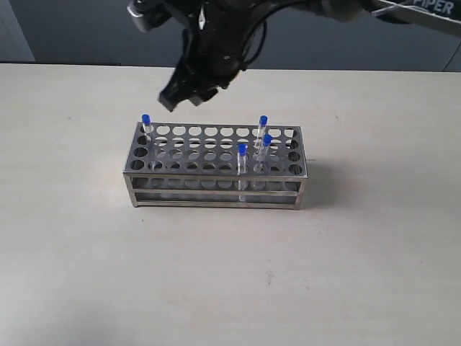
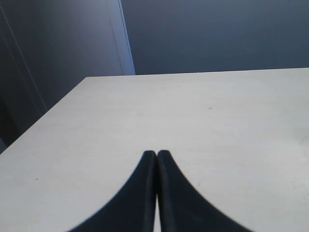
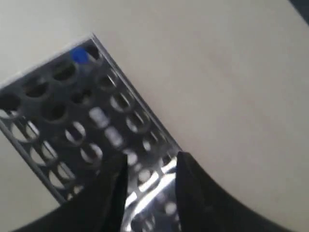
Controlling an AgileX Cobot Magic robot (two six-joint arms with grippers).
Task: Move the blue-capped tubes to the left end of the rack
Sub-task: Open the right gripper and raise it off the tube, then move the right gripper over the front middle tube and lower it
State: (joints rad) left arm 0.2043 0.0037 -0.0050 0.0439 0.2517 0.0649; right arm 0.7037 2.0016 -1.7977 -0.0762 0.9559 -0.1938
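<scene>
Surface (image 1: 216,288), pale beige and matte, is lying bare across the foreground of the exterior view. Rectangular shiny steel test-tube rack (image 1: 216,189), its top plate pierced with rows of round holes, is standing on it mid-scene with a long open side facing the camera.

Four thin clear blue-capped tubes (image 1: 242,160) are standing upright in the rack, caps rising above the top plate. Nearest one is sitting in a near row, right of the middle. Two more are standing just behind it toward the right end, one (image 1: 267,140) in a middle row and one (image 1: 263,124) farther back. Fourth tube (image 1: 145,122) is standing alone at the far left corner, well apart from the other three.

Black right pincer (image 1: 186,99) is hanging above the rack's far edge, left of the middle, near the lone tube and not touching it. In its wrist view the two fingers (image 3: 193,193) are standing spread, gripping nothing. The blurred rack is showing through the gap, with one blue cap at a corner hole.

Black left pincer (image 2: 157,155) is showing only in its own wrist view. Its fingers are pressing together tip to tip, holding nothing, over bare surface.
</scene>
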